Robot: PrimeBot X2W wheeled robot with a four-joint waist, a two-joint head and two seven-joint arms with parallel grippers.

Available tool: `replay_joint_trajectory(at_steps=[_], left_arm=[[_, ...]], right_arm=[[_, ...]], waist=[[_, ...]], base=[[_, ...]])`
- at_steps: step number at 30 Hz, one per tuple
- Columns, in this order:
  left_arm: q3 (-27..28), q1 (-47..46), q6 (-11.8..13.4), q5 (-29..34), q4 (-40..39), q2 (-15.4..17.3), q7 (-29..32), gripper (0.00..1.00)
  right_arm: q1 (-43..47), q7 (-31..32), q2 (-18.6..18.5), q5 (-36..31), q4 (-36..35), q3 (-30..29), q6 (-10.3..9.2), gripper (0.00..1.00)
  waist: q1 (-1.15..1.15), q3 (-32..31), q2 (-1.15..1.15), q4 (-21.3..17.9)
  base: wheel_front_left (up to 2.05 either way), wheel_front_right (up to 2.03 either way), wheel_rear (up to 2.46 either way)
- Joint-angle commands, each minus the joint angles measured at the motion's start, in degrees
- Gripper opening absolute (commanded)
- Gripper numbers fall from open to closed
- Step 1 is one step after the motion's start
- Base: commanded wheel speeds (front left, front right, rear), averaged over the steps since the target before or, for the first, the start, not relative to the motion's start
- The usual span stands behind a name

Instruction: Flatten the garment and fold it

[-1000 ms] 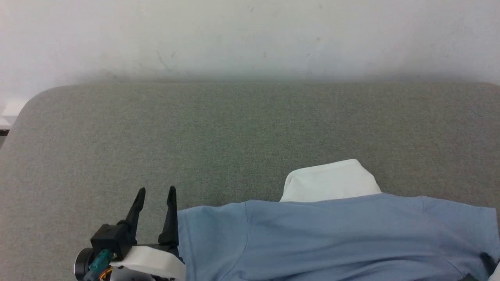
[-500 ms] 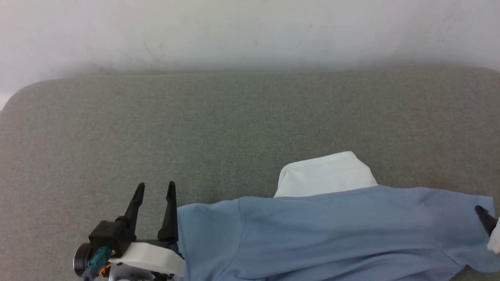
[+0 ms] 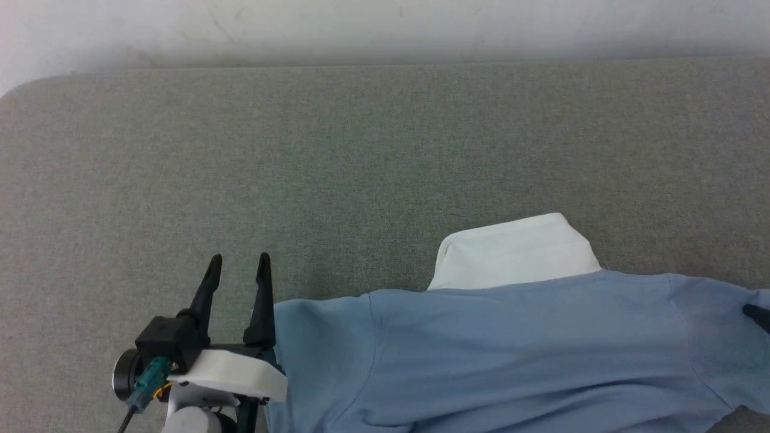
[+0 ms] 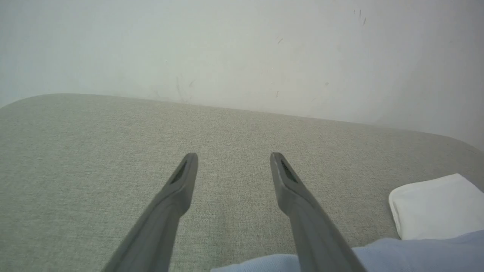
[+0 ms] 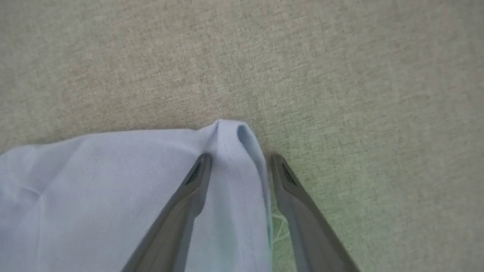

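Garment (image 3: 511,355) lies light-blue, mostly smooth, on grey surface (image 3: 361,150); sleeve seams visible.

**A Bare Room for Robot Work**

A big table (image 3: 361,150) with a soft grey-green cover and a round corner stands by a plain white wall (image 4: 242,49) with little scuff marks (image 4: 177,84). The robot's left hand (image 3: 239,260) hangs over it.

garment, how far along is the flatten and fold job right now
Done: the garment lies spread and mostly smooth on the grey padded surface. In hand: the right gripper stands open astride a raised sleeve hem, pinching nothing; the left gripper is open beside the garment's left edge. Left: flatten that hem, then all the folding; no fold shows. A white piece lies at its far edge.
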Motion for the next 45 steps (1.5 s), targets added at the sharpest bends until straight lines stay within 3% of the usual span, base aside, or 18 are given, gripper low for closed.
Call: replay_joint_trajectory(at_steps=[1,8,19,26,31,32,34,38,45], left_arm=[[0.5,-0.4,-0.5,0.4,0.5,-0.1,-0.3,1.0],[1.0,0.3,-0.2,-0.3,2.0,1.7,3.3,1.0],[-2.7,-0.4,-8.1,-8.6,3.4,10.2,32.5,1.0],[-6.3,-2.9,-9.0,-8.3,8.1,11.8,42.1,1.0],[-10.5,-4.7,-10.6,-8.2,13.2,10.5,48.4,1.0],[-11.7,-4.9,-11.3,-8.3,13.8,10.2,49.8,0.8],[-13.2,-5.1,-12.4,-9.3,14.2,9.3,51.4,0.0],[-13.1,-6.3,-12.4,-9.1,13.3,9.5,49.8,0.0],[-6.4,-12.5,-6.8,-5.4,6.7,12.9,40.5,0.0]], right_arm=[[2.5,4.3,3.5,2.6,2.0,3.7,0.41,0.0],[3.6,2.5,1.7,4.7,-1.6,5.3,0.41,0.0],[6.2,-0.2,2.2,4.5,-8.8,6.8,0.41,0.0],[6.9,0.1,3.5,4.6,-11.3,7.8,0.41,0.0],[7.1,-0.1,4.0,5.0,-13.0,8.9,0.41,0.0],[7.2,-0.2,4.0,5.2,-13.3,9.1,0.41,0.0],[7.3,-0.6,4.0,5.3,-14.0,9.8,0.41,0.0],[7.3,-2.0,3.3,5.6,-16.5,11.3,0.41,0.0],[4.8,-8.4,-0.4,3.1,-23.4,11.3,0.41,0.0]], waist=[[-0.01,-0.4,0.0,-0.2],[-0.01,-3.3,0.0,-1.2],[-0.01,-5.9,0.0,-3.6],[-0.01,-5.3,0.0,-4.9],[-0.01,-5.4,0.0,-5.7],[-0.01,-5.6,0.0,-5.8],[-0.01,-5.9,0.0,-5.9],[-0.01,-7.1,0.0,-5.7],[-0.01,-9.5,0.0,-4.2]], base=[[0.0,0.0,0.0],[0.0,0.0,0.0],[0.0,0.0,0.0],[0.0,0.0,0.0],[0.0,0.0,0.0],[0.0,0.0,0.0],[0.0,0.0,0.0],[0.0,0.0,0.0],[0.0,0.0,0.0]])
